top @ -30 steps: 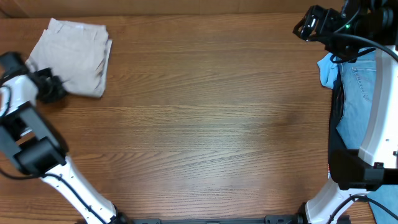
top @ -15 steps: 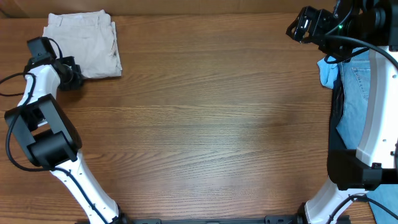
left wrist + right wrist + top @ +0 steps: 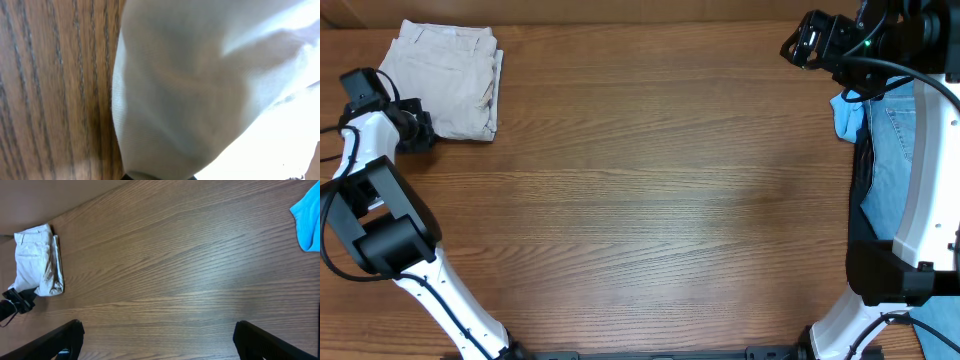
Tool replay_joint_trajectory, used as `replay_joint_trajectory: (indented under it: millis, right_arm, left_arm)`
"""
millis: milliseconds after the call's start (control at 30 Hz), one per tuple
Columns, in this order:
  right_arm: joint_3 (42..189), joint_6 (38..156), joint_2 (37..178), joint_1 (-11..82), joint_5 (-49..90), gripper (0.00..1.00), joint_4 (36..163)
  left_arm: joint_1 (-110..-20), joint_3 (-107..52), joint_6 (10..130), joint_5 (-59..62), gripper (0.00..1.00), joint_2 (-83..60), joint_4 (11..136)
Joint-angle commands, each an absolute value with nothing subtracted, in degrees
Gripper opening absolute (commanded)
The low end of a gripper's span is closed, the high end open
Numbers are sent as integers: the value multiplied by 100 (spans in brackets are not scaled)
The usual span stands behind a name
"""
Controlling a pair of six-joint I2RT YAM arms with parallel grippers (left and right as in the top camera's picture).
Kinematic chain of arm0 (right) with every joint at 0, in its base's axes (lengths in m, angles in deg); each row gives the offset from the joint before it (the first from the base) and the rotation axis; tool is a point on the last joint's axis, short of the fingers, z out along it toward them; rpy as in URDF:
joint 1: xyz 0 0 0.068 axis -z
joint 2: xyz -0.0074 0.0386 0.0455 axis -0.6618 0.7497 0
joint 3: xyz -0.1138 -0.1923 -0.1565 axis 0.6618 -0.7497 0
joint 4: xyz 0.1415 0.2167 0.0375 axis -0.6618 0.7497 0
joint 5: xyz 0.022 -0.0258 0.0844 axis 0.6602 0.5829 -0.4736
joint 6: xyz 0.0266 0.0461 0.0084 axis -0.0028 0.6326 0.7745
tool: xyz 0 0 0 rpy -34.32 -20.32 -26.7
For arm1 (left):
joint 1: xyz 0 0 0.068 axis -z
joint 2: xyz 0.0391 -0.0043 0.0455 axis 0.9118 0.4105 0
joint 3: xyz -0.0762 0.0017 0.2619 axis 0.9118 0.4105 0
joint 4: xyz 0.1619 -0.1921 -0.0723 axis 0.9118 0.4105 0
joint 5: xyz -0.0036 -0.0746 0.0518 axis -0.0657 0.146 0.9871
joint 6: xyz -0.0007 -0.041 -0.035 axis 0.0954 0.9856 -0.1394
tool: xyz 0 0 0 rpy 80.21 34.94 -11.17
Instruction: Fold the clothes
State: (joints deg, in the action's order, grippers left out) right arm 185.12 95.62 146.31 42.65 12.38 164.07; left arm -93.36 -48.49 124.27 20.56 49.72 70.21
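My left hand [image 3: 418,131] is closed tight, pinching the nearest corner of the trousers [image 3: 445,80]. The pale beige trousers lie folded in a flat, wrinkled packet on the wooden table [image 3: 670,200], spreading away from my left fingertips toward the far edge. In the left wrist view, soft cloth fills almost everything in front of that hand, with a strip of wood grain beside it. I cannot see the fingers themselves there.

My right hand [image 3: 157,341] is spread wide and holds nothing. Its two dark fingers [image 3: 65,339] stand far apart, with bare wood between them. It hangs above the table, well apart from the trousers, which sit far across from it. A small light-blue cloth [image 3: 845,115] lies near this hand, touching the blue jeans [image 3: 900,150] at the table's edge.
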Motion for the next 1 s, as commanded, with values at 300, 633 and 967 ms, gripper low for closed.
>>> replay_joint_trajectory:
  millis: [300,633,967]
  right_arm:
    - [18475,9523,14609,4224,1301,100,16400]
    - [18327,9501,14609,4224,1342,100,16400]
    - [18263,9507,14609,4224,1340,100,16400]
  left_arm:
    - [-8590,-4768,13116,2484,4,5062,6768]
    - [-8732,-4768,12475,2828,4,5066,6761]
    - [-8833,-4768,11885,2839,4,5066,6414]
